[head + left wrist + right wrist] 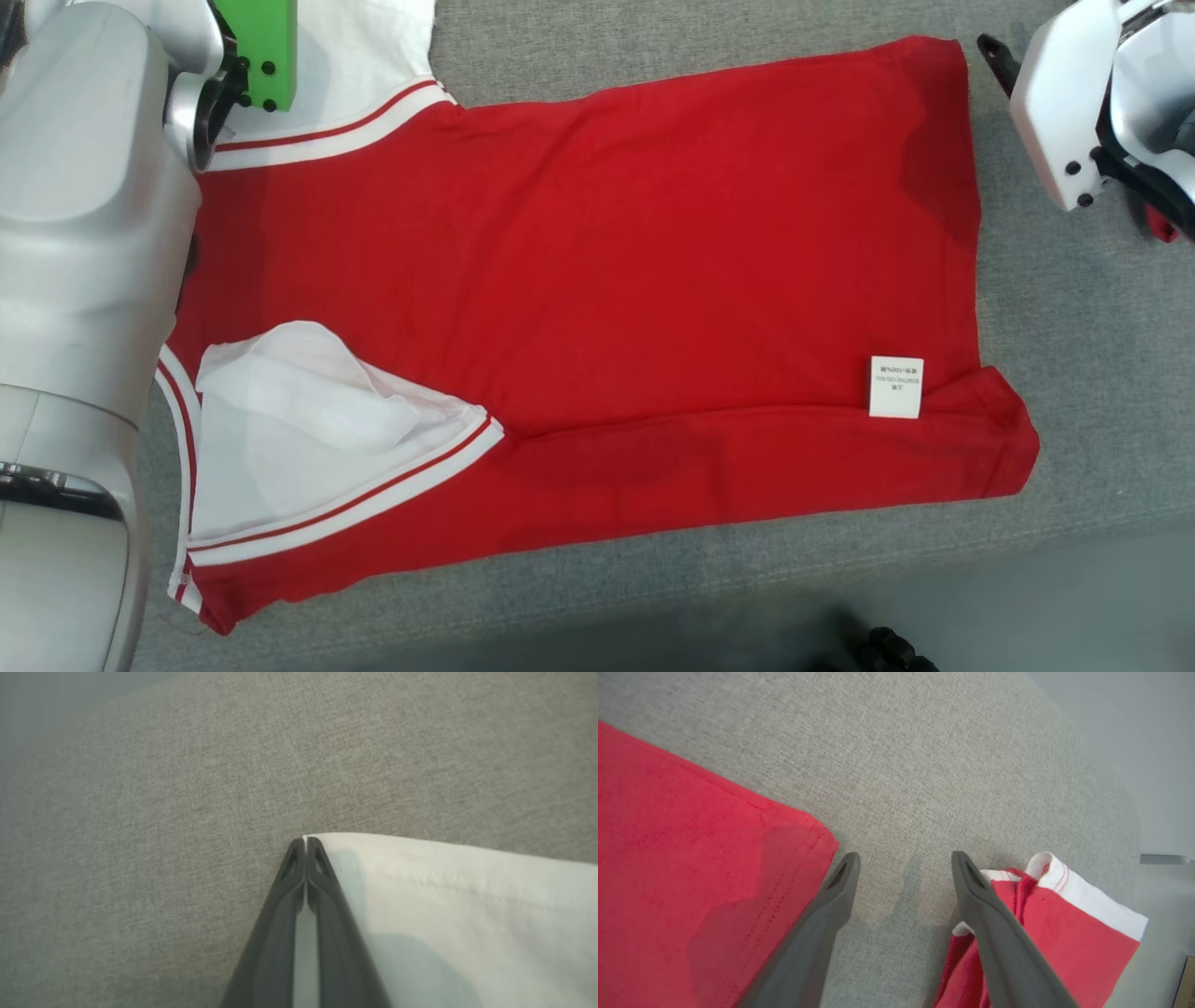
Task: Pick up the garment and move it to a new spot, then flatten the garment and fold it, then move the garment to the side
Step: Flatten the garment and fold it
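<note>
The head camera looks steeply down on the red garment (597, 280), taking in nearly all of it. The left wrist camera sits low, very close at the garment's white sleeve (467, 896), facing outward over grey cloth (187, 765). The right wrist camera hovers near its hem corner (803, 835), shared with the head view

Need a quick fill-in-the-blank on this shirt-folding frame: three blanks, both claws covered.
1. The garment spread on the grey surface is mostly ___ in colour.
2. The left claw is ___ on the corner of the white sleeve.
3. The right claw is ___, with bare grey surface between its fingers.
Missing words: red; shut; open.
</note>
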Robot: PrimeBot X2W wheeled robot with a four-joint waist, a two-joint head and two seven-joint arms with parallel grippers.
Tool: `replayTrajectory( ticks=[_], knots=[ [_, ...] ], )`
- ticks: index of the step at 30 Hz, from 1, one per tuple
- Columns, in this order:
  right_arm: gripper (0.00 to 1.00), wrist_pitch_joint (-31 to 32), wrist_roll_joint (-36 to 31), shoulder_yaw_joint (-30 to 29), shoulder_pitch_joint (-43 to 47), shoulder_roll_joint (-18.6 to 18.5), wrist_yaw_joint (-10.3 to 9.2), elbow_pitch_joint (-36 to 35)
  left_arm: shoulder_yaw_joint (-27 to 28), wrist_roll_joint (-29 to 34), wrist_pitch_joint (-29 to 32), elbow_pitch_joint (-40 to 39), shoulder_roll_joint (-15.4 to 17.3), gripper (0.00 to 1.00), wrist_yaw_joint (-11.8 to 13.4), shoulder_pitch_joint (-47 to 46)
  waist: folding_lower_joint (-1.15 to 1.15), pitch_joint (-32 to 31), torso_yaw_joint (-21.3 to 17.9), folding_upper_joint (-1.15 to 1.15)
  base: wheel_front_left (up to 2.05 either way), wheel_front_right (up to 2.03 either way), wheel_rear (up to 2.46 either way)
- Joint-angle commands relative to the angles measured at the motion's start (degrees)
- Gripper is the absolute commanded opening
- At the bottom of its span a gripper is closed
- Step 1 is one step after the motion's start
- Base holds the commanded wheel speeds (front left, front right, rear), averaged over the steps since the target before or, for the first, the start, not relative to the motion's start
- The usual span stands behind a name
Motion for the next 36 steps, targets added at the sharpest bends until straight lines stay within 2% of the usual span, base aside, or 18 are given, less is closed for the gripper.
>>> replayTrajectory(
  ticks=[1,5,8,11,14,18,25,31,36],
  knots=[
    [1.00,0.2,1.0,0.5,-1.4,-0.9,-0.09,-0.6,-0.3,-0.9,0.1,1.4,-0.6,0.00,0.0,2.2,0.00,-0.1,1.0,0.00,0.00,0.00,0.00],
    [1.00,0.2,4.3,5.0,-3.3,-5.0,-0.10,-2.1,-0.4,-1.6,-1.5,1.5,-3.5,0.00,0.3,3.4,0.00,-0.8,3.0,0.00,0.00,0.00,0.00],
    [1.00,0.2,6.4,10.5,-4.8,-8.6,-0.09,-2.5,-0.4,-2.2,-2.4,2.2,-5.2,0.00,0.2,4.1,0.00,-1.4,3.8,0.00,0.00,0.00,0.00],
    [1.00,-0.4,5.4,16.3,-7.2,-12.4,-0.10,-2.8,-0.6,-2.5,-3.4,2.9,-6.3,0.00,0.0,4.2,0.00,-1.7,4.4,0.00,0.00,0.00,0.00],
    [1.00,-2.7,4.4,17.7,-7.8,-12.9,-0.09,-2.3,-0.8,-2.6,-3.8,3.3,-6.7,0.00,0.0,4.1,0.00,-1.7,4.6,0.00,0.00,0.00,0.00],
    [1.00,-9.2,1.0,15.3,-5.4,-12.2,-0.10,-0.2,-1.4,-2.6,-4.4,4.1,-7.4,0.00,-0.2,3.7,0.00,-1.9,4.5,0.00,0.00,0.00,0.00],
    [1.00,-18.3,-5.0,5.5,-0.1,-7.7,-0.09,2.2,-1.6,-3.1,-5.4,5.7,-7.4,0.00,-0.8,3.1,0.00,-2.3,3.4,0.00,0.00,0.00,0.00],
    [1.00,-19.4,-0.4,1.5,5.0,-1.6,-0.10,3.1,-1.8,-3.6,-5.9,6.9,-7.5,0.00,-0.9,2.4,0.00,-2.5,2.9,0.00,0.00,0.00,0.00],
    [1.00,-18.4,1.5,2.4,6.7,0.2,-0.09,3.6,-2.1,-3.8,-6.1,7.9,-7.7,0.00,-1.1,2.1,0.00,-2.4,3.0,0.00,0.00,0.00,0.00]
  ],
)
